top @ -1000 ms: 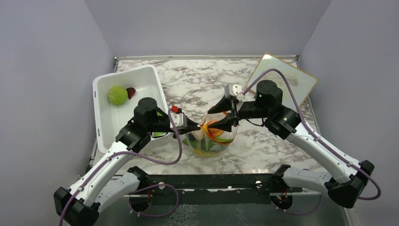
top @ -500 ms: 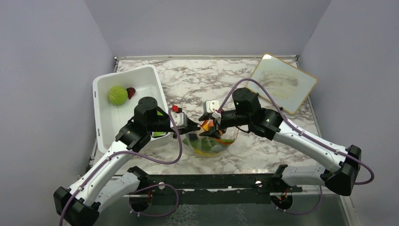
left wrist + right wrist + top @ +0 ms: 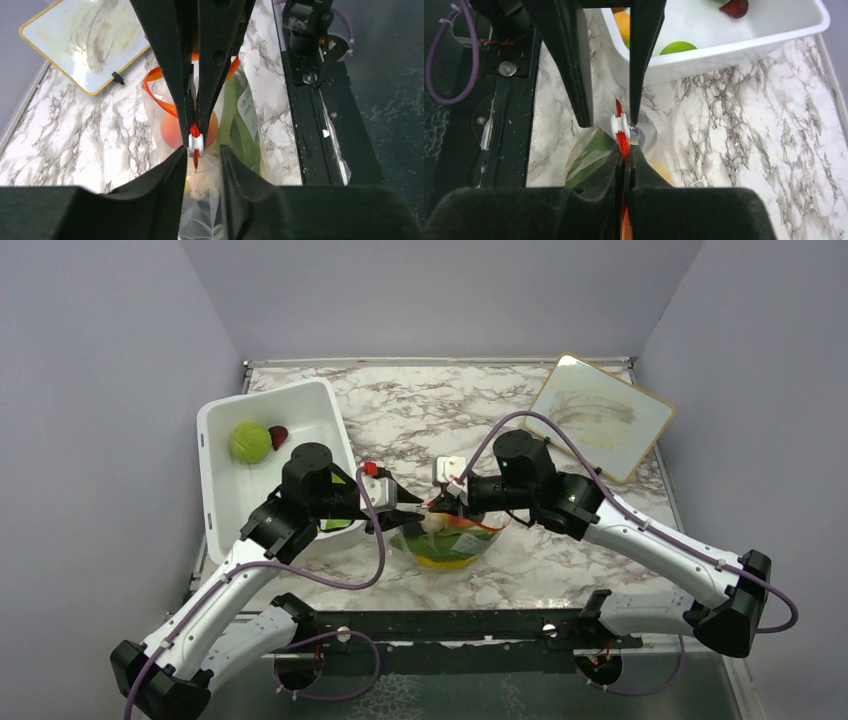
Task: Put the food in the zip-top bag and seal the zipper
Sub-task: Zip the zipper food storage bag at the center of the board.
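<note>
Your zip-top bag (image 3: 447,545) stands on the marbled tabletop (image 3: 400,410) at the centre of the top view, between the two arms, with its mouth lifted. The zipper (image 3: 622,141), a single red-orange strip, runs along that mouth, and one white slider (image 3: 195,144) rides on it.

Your right gripper (image 3: 625,152) reaches in from 3 o'clock and is clenched on the zipper just beside the slider. Your left gripper (image 3: 203,154) reaches in from 9 o'clock. Its fingers stand apart on either side of the slider and the clear plastic, so it is released, not pinching.

Through the bag you can see food in four colours:
- one orange piece (image 3: 172,131)
- a green piece (image 3: 232,100)
- a yellow piece (image 3: 445,562) at the bottom
- a pale beige piece (image 3: 432,524)

The crinkled plastic hides whether there are more. One white label (image 3: 247,112) on the bag carries dark print too small to read.

At 10 o'clock from the bag is one white tub (image 3: 222,500), near the bag. Across the top and right wrist views it shows more than four pieces, among them:
- a green ball (image 3: 250,442)
- a dark red piece (image 3: 279,435) touching the ball
- a yellow-orange piece (image 3: 622,22)
- a small green fruit (image 3: 676,47)

At 2 o'clock, well apart from the bag, one white board (image 3: 600,415) with a yellow frame lies at the tabletop's far corner. Its grey smears cannot be read as words.
</note>
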Controlling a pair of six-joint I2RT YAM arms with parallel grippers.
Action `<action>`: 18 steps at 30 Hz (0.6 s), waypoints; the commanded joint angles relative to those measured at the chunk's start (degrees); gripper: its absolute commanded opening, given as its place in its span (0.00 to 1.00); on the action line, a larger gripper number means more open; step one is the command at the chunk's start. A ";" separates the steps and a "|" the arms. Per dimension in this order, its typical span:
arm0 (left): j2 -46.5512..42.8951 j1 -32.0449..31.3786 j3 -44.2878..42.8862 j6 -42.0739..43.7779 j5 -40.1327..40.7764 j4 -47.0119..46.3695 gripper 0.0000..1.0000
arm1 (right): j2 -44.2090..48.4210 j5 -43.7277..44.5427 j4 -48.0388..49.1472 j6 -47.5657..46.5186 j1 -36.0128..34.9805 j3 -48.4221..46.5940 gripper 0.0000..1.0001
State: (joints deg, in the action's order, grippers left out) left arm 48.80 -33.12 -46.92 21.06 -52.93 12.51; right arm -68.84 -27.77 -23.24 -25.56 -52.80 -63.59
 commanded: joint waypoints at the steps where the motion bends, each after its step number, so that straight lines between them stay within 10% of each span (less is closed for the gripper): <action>1: -1.92 -0.27 -2.55 1.07 -2.90 2.98 0.40 | 4.71 0.88 2.55 0.47 0.06 0.89 0.01; 13: -0.02 -0.27 1.06 -1.62 -2.48 -4.31 0.48 | 6.28 -1.82 8.67 4.45 0.06 4.81 0.01; 18: -0.62 -0.32 2.00 -1.96 -2.18 -6.51 0.30 | 7.02 -2.47 9.31 5.49 0.06 5.15 0.01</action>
State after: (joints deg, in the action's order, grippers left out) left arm 48.99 -33.12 -45.58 19.97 -53.58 10.33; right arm -63.53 -27.97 -18.46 -21.76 -52.77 -58.50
